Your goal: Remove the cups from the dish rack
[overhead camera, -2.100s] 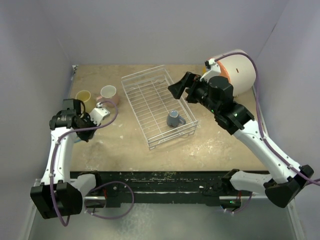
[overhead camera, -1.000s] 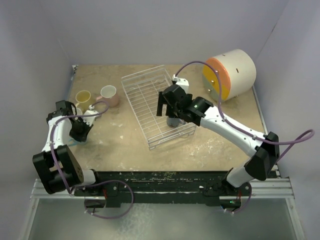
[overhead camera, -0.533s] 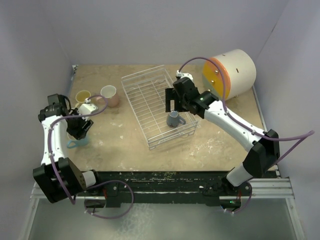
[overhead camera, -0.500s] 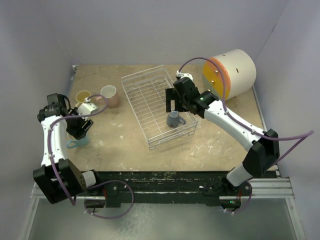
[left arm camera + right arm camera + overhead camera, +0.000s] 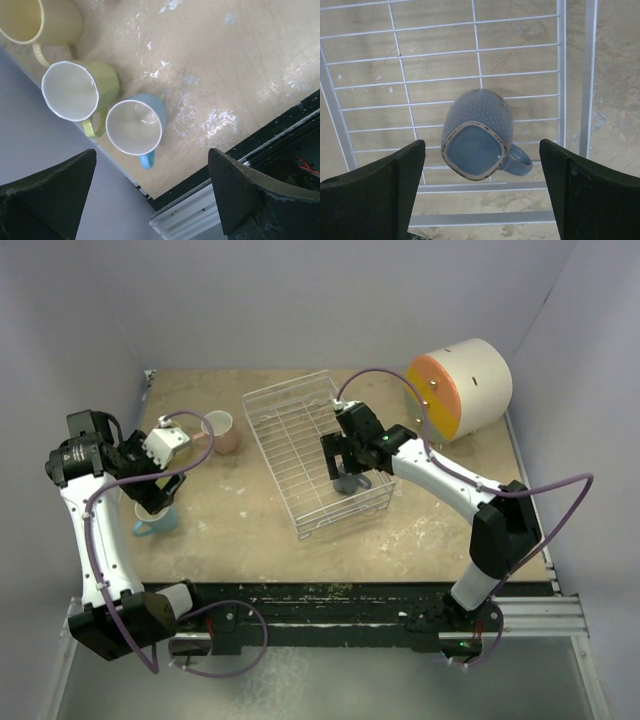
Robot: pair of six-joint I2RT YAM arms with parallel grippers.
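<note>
Left tool (image 5: 150,192) spread, hovering above light blue mug (image 5: 135,127) | right tool (image 5: 480,187) spread, pointing down over grey-blue mug (image 5: 477,135)

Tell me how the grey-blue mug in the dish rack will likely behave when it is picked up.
The grey-blue mug looks glazed and stiff, probably ceramic: rather heavy, breakable. Its dimpled wall may slip less than a smooth one. Its handle juts to one side and it rests on the thin wires of the dish rack, so it could twist or rock.
</note>
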